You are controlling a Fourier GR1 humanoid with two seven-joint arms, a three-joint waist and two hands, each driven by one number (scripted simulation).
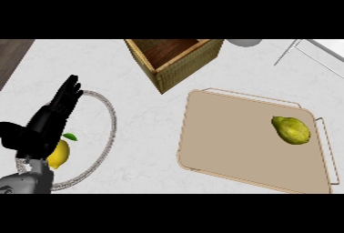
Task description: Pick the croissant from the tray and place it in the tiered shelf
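A beige tray (228, 141) with thin wire handles lies at the right of the counter. On its far right part rests one yellow-green, pear-shaped item (291, 130). A woven wooden box (181, 66), open at the top, stands at the back centre, apart from the tray. My left hand (47, 123) shows at the left edge, open with fingers straight and pointing up, holding nothing. It is far from the tray. My right hand does not show.
A lemon (59, 154) with a green leaf lies on a round grey-rimmed plate (111, 123), partly under my left hand. A grey round object (245, 42) and a thin wire frame (295, 48) sit at the back right.
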